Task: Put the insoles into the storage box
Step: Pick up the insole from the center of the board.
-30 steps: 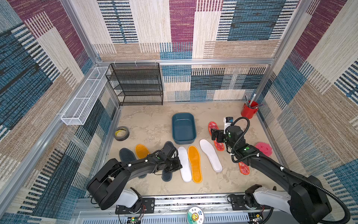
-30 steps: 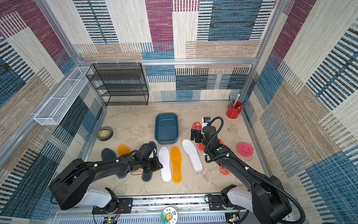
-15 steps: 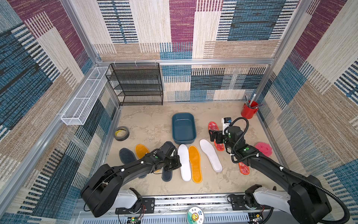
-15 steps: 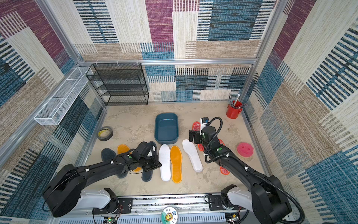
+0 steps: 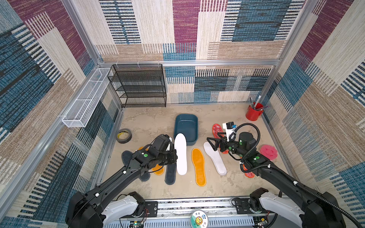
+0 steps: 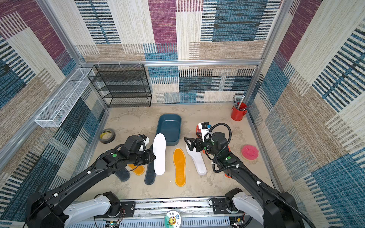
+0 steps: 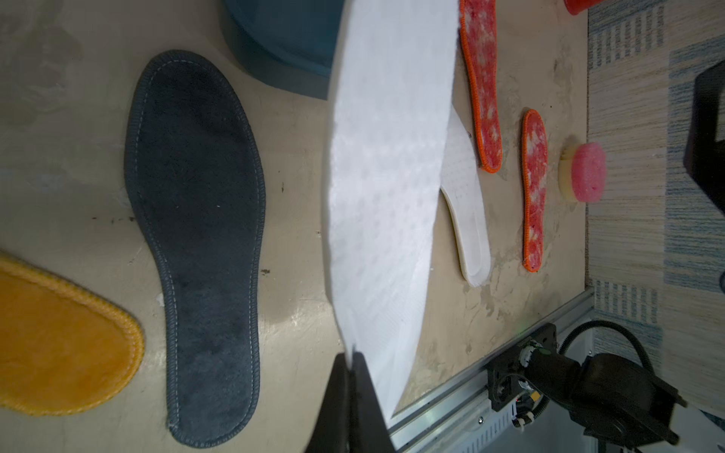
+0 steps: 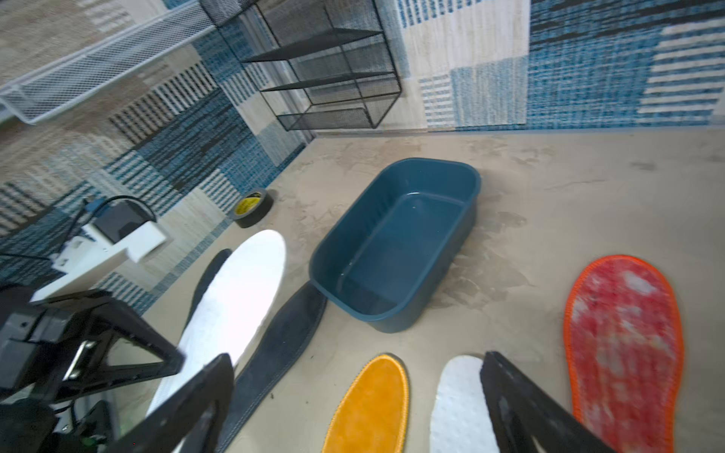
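Observation:
My left gripper (image 5: 174, 157) (image 7: 351, 357) is shut on the edge of a white insole (image 5: 180, 154) (image 7: 388, 176). The insole is held off the floor, its toe at the near end of the empty teal storage box (image 5: 186, 128) (image 8: 396, 243). On the floor lie a dark grey insole (image 5: 170, 174), an orange insole (image 5: 199, 166) and a second white insole (image 5: 215, 159). Two red mottled insoles (image 7: 484, 98) lie further right. My right gripper (image 5: 211, 143) (image 8: 355, 359) hangs open above the second white insole, holding nothing. Another grey and another orange insole lie partly under my left arm.
A tape roll (image 5: 123, 135) sits left of the box. A red tool cup (image 5: 253, 113) stands in the back right corner, a pink round sponge (image 5: 268, 152) by the right wall. A black wire rack (image 5: 140, 86) and a white mesh basket (image 5: 85, 98) are at the back left.
The white insole has come up off the floor in my left gripper and moved toward the box. My right gripper has shifted slightly left, still open.

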`<act>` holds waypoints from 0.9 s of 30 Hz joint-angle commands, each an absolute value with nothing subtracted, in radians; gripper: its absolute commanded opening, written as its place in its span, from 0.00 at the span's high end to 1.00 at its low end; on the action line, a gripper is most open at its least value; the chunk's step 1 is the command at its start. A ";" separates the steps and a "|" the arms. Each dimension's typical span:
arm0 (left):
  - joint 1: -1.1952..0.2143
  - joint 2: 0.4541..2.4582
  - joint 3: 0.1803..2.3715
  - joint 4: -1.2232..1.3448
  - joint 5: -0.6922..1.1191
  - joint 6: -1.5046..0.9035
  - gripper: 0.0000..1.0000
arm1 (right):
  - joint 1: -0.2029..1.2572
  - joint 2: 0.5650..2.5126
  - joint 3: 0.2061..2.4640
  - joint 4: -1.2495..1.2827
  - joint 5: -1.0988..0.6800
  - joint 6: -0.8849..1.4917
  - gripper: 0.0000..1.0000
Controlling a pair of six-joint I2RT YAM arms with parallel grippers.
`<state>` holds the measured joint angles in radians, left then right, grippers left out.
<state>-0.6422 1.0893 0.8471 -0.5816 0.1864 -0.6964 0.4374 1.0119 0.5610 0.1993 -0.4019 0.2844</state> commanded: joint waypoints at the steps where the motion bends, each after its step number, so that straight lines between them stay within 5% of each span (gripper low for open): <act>1: -0.638 1.076 0.862 -0.603 0.184 -0.640 1.00 | 0.438 1.008 0.547 0.297 -0.580 0.335 0.01; 10: -0.548 1.163 0.900 -0.448 0.295 -0.582 1.00 | 0.439 1.101 0.518 0.484 -0.776 0.462 0.05; 27: -0.486 1.308 0.972 -0.295 0.463 -0.492 1.00 | 0.498 1.414 0.700 0.569 -0.717 0.598 0.27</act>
